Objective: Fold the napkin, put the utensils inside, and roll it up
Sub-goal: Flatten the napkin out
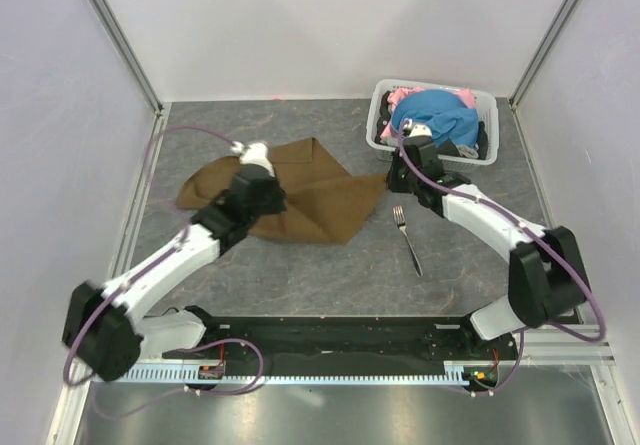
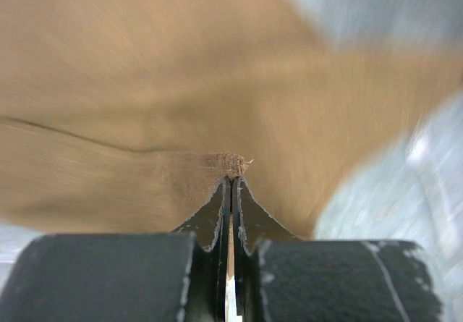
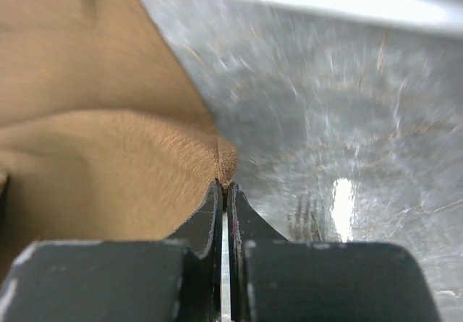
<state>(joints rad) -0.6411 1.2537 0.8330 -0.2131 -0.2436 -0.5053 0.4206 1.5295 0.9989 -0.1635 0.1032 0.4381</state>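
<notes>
The brown napkin [image 1: 320, 200] lies crumpled and partly folded on the grey table, left of centre. My left gripper [image 1: 262, 197] is over its middle and shut on a pinch of the cloth, which shows at the fingertips in the left wrist view [image 2: 231, 181]. My right gripper [image 1: 392, 177] is shut on the napkin's right corner, which the right wrist view [image 3: 223, 184] shows pinched at the tips. The napkin fills the left of that view [image 3: 94, 163]. The silver fork [image 1: 407, 237] lies flat on the table just right of the napkin, tines pointing away, untouched.
A white basket [image 1: 380, 137] with blue and pink clothes [image 1: 440, 115] stands at the back right, just behind the right wrist. White walls enclose the table on the left, back and right. Both wrist views are blurred.
</notes>
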